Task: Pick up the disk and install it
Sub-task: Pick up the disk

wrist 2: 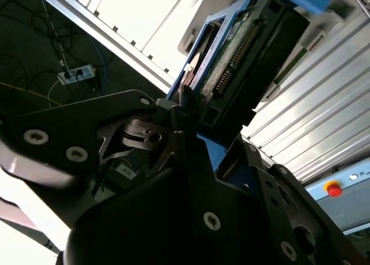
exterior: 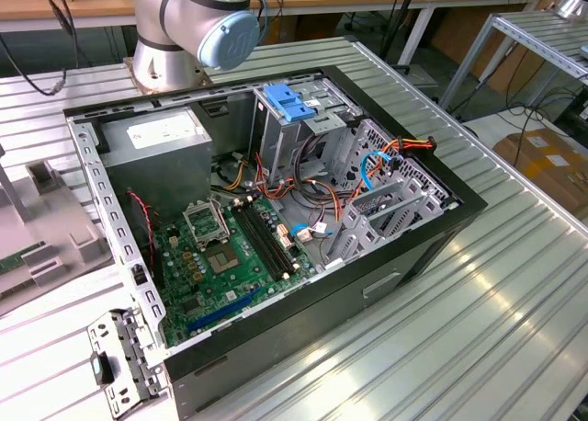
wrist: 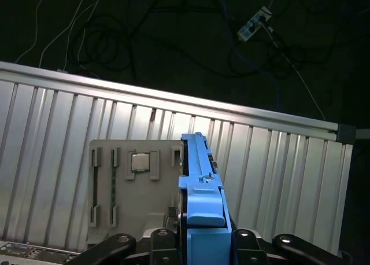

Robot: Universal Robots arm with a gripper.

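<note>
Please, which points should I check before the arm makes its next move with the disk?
1. Disk clamped in the end effector: ok, seen in both wrist views.
2. Disk held by its blue side rails: ok.
3. Computer case open: ok.
4. Slot in the drive cage free: cannot tell.
5. Cables away from the cage: not ok, they lie right beside it.

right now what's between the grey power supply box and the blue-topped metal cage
In the exterior view, a bundle of coloured wires runs between the power supply box and the cage.
</note>
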